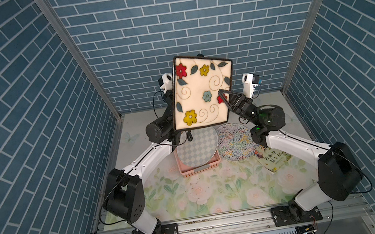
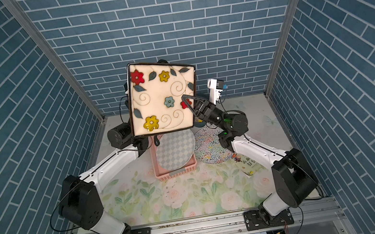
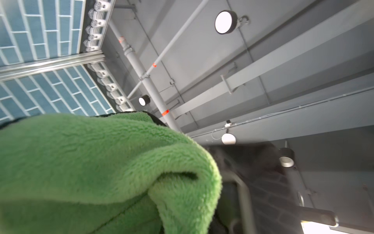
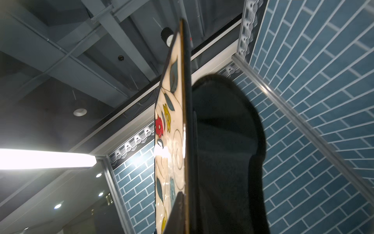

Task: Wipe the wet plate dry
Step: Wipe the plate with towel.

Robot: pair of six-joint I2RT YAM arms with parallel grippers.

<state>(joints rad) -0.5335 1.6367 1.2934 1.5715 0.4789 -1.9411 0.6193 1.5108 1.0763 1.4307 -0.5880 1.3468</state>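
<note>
Plate: floral plate (image 1: 200, 90) aloft over the tabletop (image 1: 218, 193), on edge, painted face toward both top views.
Right pincer (image 1: 222, 93): clamped on the plate's right rim.
Left pincer: hidden behind the plate, closed on green cloth (image 3: 101, 162).
Relation: cloth is at the plate's back; left arm nearer.

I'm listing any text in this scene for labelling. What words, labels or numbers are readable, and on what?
On the book cover: large green Chinese characters, too blurred to read.
Below them on the same cover: a line of small print, too small to read.
No other readable text shows in any view.
</note>
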